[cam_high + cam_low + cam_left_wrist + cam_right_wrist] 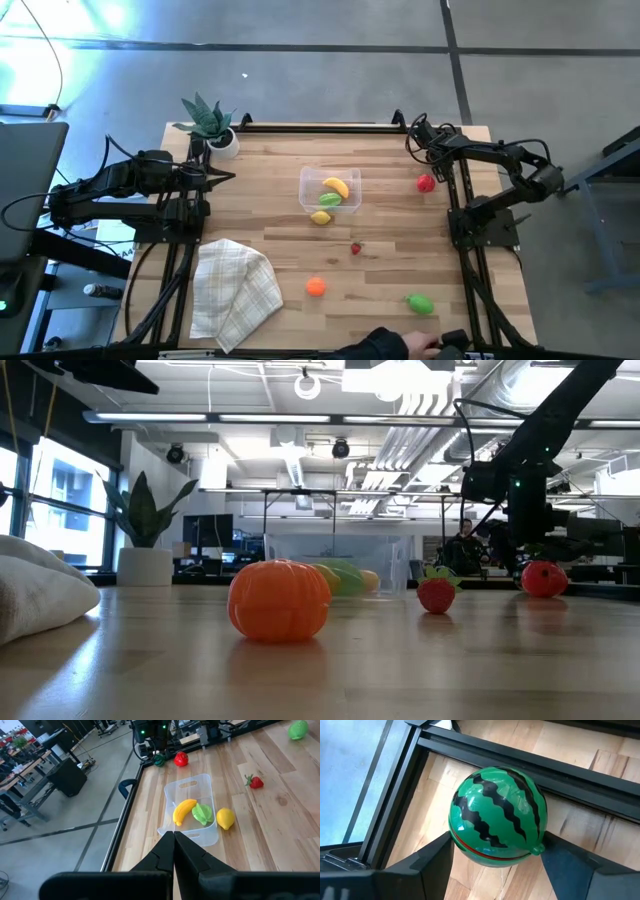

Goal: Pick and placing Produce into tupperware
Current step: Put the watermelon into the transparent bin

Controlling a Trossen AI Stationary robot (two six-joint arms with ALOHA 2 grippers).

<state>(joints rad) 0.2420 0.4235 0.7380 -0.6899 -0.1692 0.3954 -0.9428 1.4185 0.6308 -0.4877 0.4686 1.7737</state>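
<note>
Right gripper [495,851] sits at the table's far right corner, fingers against both sides of the toy watermelon [496,816]. Recommend a firm, centred squeeze before lifting; round toy may slip. Tupperware [312,182] lies mid-table, well apart.

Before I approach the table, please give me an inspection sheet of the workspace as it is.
Surface: wooden plank table, no damage seen.
Job's things: clear plastic rectangular container holds yellow toy banana and green leafy piece; yellow toy lemon beside it; small red strawberry, orange round fruit, green oval fruit, red round fruit loose.
Clutter: checked folded cloth; potted green plant.
Grippers: right tool part open around green striped toy watermelon by edge rail; left tool shut, waiting left.
Cables: black loops on right arm.
Surroundings: person's dark sleeve at near edge.
</note>
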